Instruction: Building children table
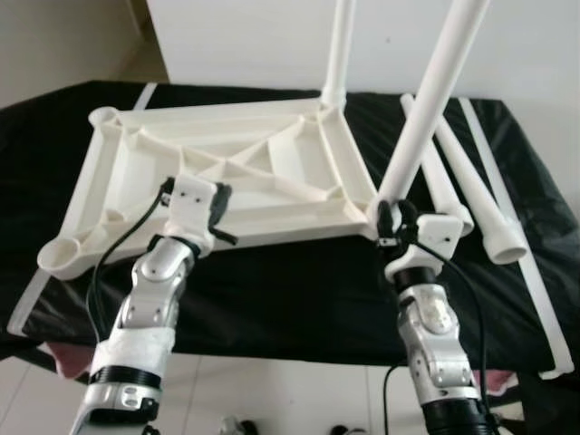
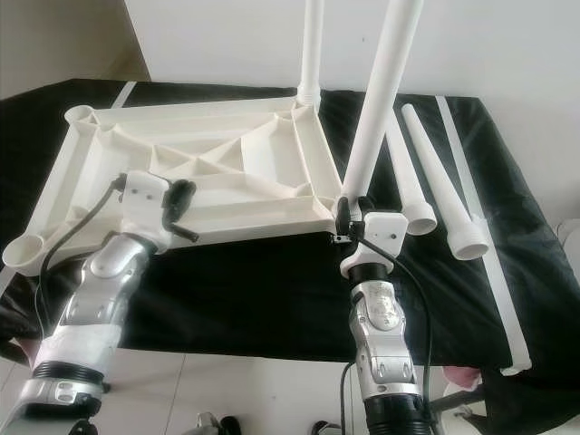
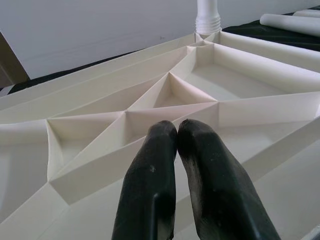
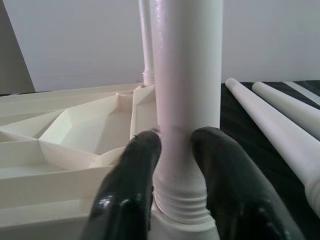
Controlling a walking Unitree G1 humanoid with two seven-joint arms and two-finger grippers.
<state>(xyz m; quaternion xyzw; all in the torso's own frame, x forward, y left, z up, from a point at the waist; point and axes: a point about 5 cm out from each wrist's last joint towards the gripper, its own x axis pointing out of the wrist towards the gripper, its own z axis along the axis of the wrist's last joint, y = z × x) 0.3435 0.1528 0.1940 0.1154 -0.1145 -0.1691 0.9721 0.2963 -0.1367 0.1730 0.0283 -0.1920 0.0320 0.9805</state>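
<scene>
A white table top [image 1: 118, 172] lies upside down on a black-covered table, its ribs facing up. One white leg [image 1: 340, 45] stands upright in the far right corner socket. A second leg [image 1: 426, 109] leans in the near right corner socket, and my right gripper [image 1: 390, 222] is partly open in front of it, just above its threaded base [image 4: 180, 200]. The fingers [image 4: 135, 165] are not around that leg. My left gripper [image 3: 176, 131] is shut with nothing in it, over the ribbed underside [image 3: 170, 90] near the front edge.
Two loose white legs [image 1: 453, 172] [image 1: 485, 199] lie on the black cloth [image 1: 299, 290] to the right of the table top. A long white strip [image 1: 521, 245] runs along the right edge. A pale wall [image 1: 245, 41] stands behind.
</scene>
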